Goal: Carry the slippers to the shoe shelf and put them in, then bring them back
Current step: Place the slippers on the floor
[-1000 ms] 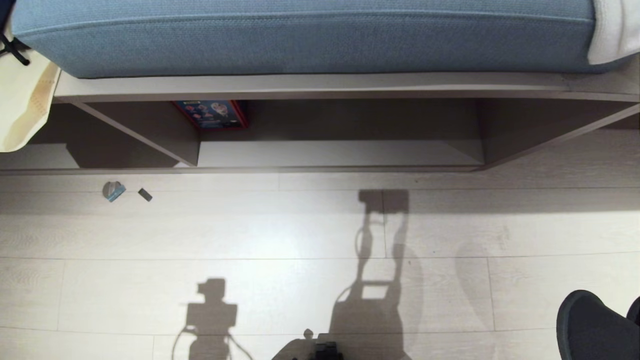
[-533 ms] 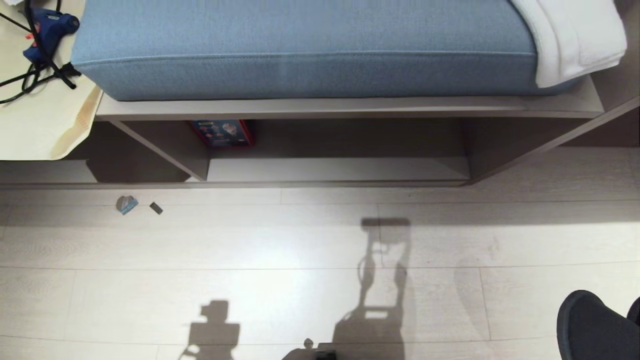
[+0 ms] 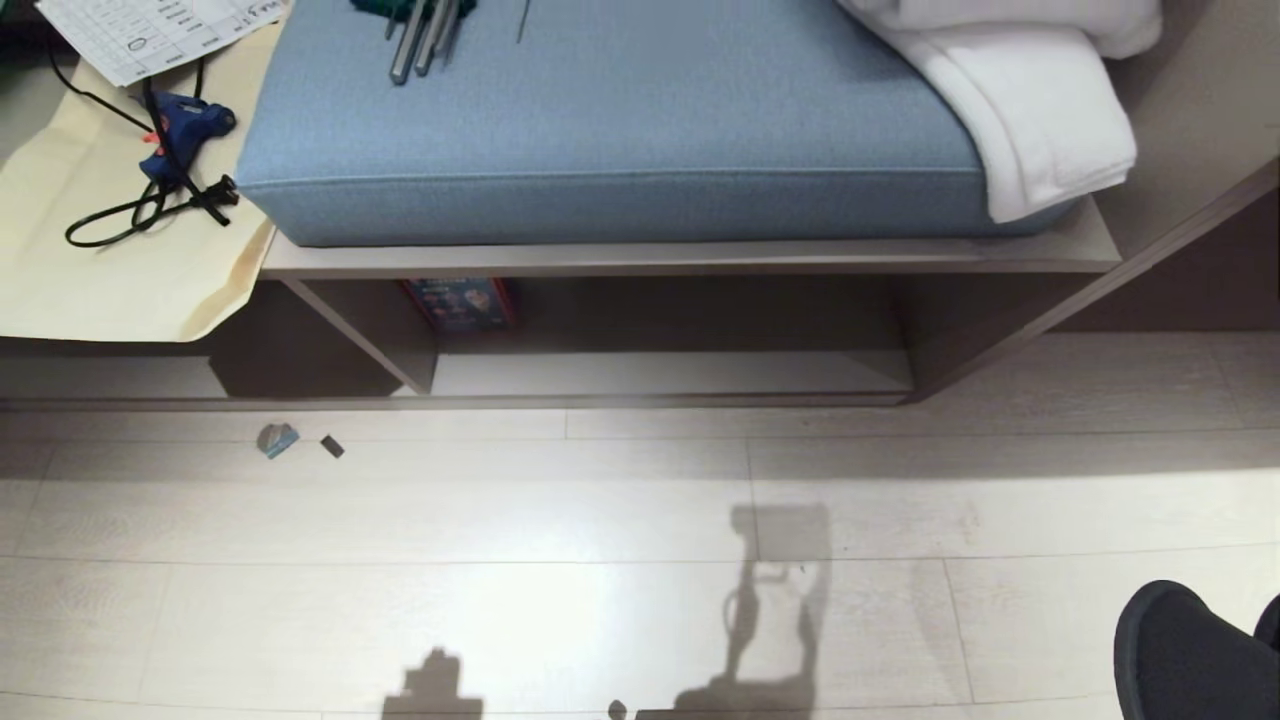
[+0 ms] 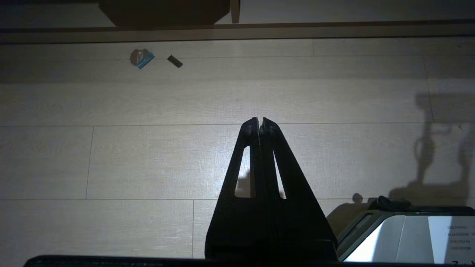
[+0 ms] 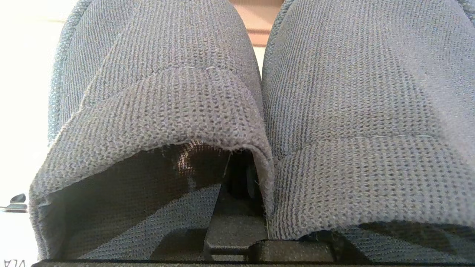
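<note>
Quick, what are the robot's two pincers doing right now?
Left pincer: shut, holding nothing, above the floor.
Right pincer: shut on the slippers.

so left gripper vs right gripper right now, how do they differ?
The left gripper is shut on nothing and hangs over bare floor. The right gripper is shut on the slippers, pinching their inner edges together, and its view is filled by them. Both are closed.
</note>
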{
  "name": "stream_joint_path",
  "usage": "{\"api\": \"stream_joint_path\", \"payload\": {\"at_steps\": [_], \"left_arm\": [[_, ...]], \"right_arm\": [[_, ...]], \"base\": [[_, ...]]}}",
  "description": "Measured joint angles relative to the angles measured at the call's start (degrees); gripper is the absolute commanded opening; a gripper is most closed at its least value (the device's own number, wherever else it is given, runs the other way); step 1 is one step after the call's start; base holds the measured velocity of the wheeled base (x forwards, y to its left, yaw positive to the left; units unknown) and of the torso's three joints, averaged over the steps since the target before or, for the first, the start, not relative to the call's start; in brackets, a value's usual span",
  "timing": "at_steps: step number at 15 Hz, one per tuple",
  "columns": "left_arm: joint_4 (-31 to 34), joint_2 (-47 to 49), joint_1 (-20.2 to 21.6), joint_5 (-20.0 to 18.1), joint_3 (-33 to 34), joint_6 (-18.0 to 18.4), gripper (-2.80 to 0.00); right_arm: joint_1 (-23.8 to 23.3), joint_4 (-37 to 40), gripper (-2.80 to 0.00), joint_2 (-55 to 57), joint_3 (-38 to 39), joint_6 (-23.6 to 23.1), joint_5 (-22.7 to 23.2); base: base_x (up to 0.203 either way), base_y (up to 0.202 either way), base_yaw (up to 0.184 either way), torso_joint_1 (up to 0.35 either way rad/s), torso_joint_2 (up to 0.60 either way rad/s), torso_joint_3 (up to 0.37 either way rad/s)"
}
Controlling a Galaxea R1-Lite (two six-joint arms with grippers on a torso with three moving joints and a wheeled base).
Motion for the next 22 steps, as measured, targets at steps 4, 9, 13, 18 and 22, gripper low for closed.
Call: {"api": "stream_joint_path", "payload": {"at_steps": [4,9,13,18,22], "left_arm": [[-0.01,0.0,0.0,0.0,0.0,0.01,-2.8],[-0.01,0.0,0.0,0.0,0.0,0.03,-2.8],[0.02,0.0,0.0,0.0,0.0,0.01,-2.8],[-0.01,0.0,0.0,0.0,0.0,0.02,-2.8],[-0.01,0.0,0.0,0.0,0.0,0.01,-2.8]], "right_arm": [[0.0,0.0,-2.8,0.0,0.0,0.01,-0.02],[0.0,0.0,-2.8,0.02,0.0,0.0,0.0],[0.0,0.0,-2.8,0.02,0.0,0.0,-0.01],[0.0,0.0,-2.8,0.02,0.0,-0.01,-0.02],[0.0,-0.02,-2.8,0.02,0.0,0.02,-0.02]], "base": [[0.0,0.0,0.0,0.002,0.0,0.201],[0.0,0.0,0.0,0.004,0.0,0.201],[0.0,0.0,0.0,0.002,0.0,0.203],[0.0,0.0,0.0,0.002,0.0,0.2],[0.0,0.0,0.0,0.0,0.0,0.195]]}}
